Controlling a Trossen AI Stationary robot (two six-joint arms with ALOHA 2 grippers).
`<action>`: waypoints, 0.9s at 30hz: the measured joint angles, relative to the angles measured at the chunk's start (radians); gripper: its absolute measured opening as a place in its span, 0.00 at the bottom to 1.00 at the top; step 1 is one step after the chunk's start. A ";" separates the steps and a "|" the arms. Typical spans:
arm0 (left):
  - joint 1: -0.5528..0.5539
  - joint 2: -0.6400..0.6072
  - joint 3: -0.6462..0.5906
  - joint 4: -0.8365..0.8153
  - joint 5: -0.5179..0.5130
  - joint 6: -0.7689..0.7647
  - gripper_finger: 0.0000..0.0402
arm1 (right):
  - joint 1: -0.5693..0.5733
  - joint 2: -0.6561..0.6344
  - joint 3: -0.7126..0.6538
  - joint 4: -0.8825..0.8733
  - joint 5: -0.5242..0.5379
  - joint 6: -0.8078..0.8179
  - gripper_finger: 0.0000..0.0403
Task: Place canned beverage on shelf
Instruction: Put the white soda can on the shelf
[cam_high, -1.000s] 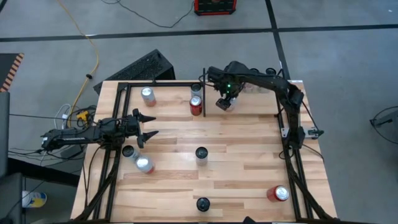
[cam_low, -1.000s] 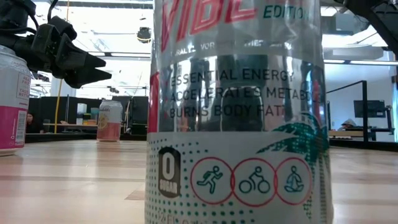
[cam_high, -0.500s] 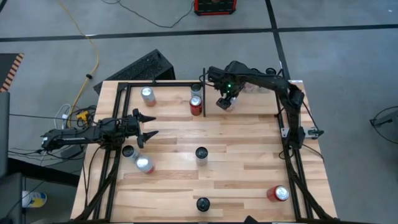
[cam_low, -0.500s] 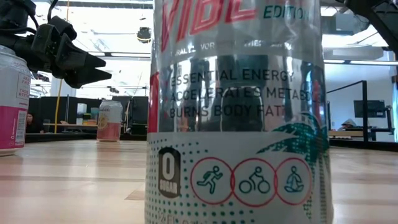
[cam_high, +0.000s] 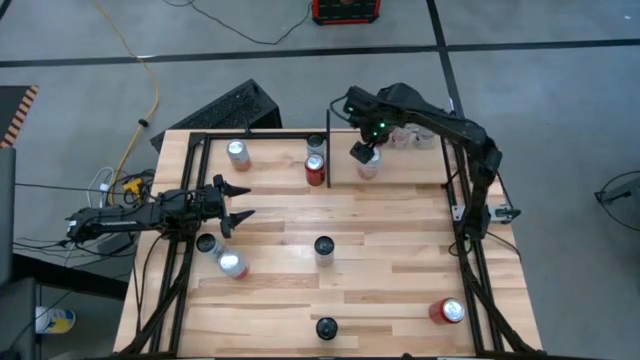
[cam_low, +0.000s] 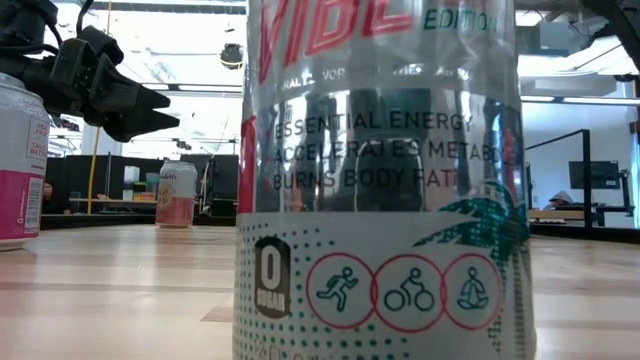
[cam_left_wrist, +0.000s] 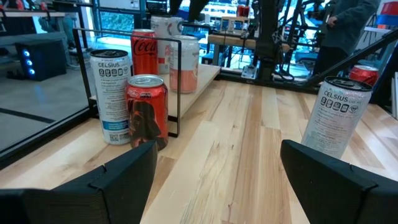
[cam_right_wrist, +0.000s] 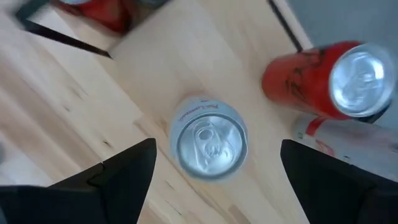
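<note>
The shelf (cam_high: 270, 165) is the light plank strip at the table's far edge, framed by black rails, with a short black divider bar (cam_high: 328, 152). A silver-topped can (cam_high: 369, 167) stands upright on it just right of the divider; it also shows in the right wrist view (cam_right_wrist: 208, 144). My right gripper (cam_high: 362, 152) is open above this can, its fingers wide on either side (cam_right_wrist: 217, 149) and apart from it. My left gripper (cam_high: 240, 201) is open and empty at the table's left, above the table (cam_low: 150, 105).
On the shelf stand a silver can (cam_high: 237, 153) and a red can (cam_right_wrist: 329, 78) near my right gripper; a dark-topped can and a red can stand on the table left of the divider. Several cans (cam_high: 324, 246) stand across the table; one (cam_low: 380, 180) fills the low view.
My right gripper has risen. The silver-topped can that it covered now shows standing on the shelf plank on its near side.
</note>
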 joint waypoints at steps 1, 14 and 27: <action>0.000 0.000 0.000 0.000 0.000 0.000 0.81 | 0.008 -0.017 0.006 -0.004 0.000 0.000 0.92; 0.000 0.000 0.000 0.000 0.000 0.000 0.81 | 0.308 -0.516 -0.612 0.337 0.233 0.217 0.91; 0.000 0.000 0.000 0.000 0.000 0.000 0.81 | 0.489 -0.879 -1.304 0.903 0.471 0.328 0.73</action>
